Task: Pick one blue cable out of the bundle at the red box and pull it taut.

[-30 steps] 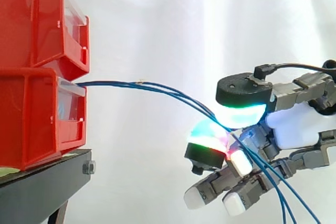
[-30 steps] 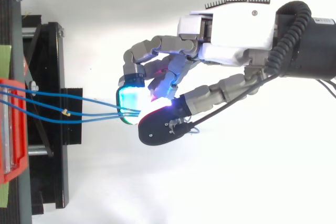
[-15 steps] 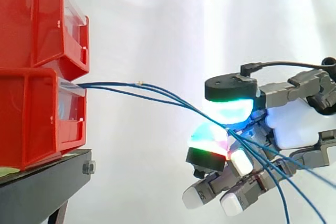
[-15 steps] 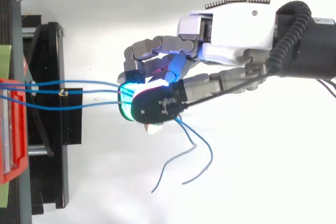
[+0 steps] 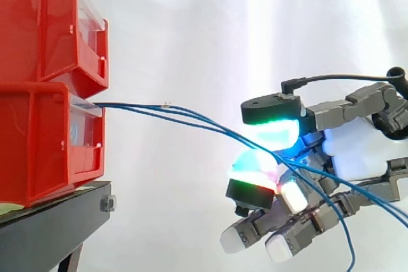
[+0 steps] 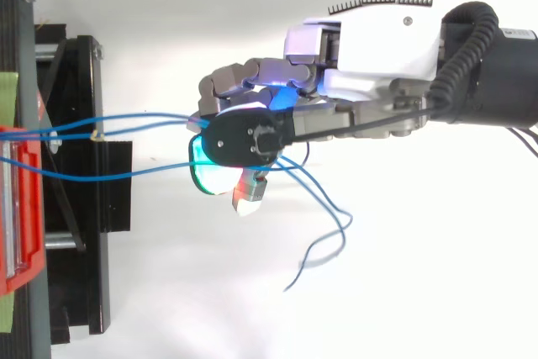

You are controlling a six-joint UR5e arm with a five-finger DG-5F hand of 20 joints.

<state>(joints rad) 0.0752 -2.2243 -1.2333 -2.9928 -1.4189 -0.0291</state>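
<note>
Step in hand: the grasp. The blue cables (image 5: 191,117) (image 6: 143,117) are leaving the front of the lower red bin (image 5: 38,138) and sloping down to the hand (image 5: 357,151) (image 6: 370,48), which is hovering well apart from the bin. Its thumb (image 5: 271,125) and fingers (image 5: 255,167) are pinching narrowly on the strands between the pads; I cannot tell whether one or several are being caught. The strands are curving, not taut, and the free ends (image 6: 324,233) are trailing out beside the fingers. Next move, in my judgement: confirming a single strand, then drawing away from the bin along its line.
</note>
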